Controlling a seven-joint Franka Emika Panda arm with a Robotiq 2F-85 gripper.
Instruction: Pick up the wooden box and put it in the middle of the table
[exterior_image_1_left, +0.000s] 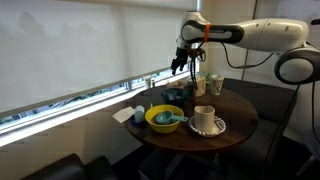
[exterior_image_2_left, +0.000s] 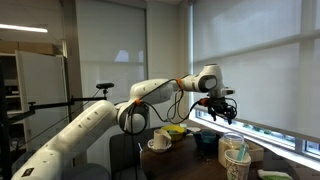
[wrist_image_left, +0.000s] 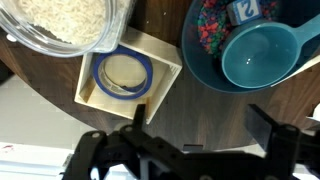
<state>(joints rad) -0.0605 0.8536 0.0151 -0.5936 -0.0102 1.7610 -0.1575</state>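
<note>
wooden box (wrist_image_left: 128, 75) — beneath spread fingers (wrist_image_left: 275, 126), not touching

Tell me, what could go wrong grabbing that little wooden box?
The open gripper hangs above the small pale wooden box. A finger might bump the clear glass bowl of grains crowding one corner, or the blue bowl with the teal scoop beside it. The box sits near the edge of the round dark table, so a nudge could push it off.
</note>
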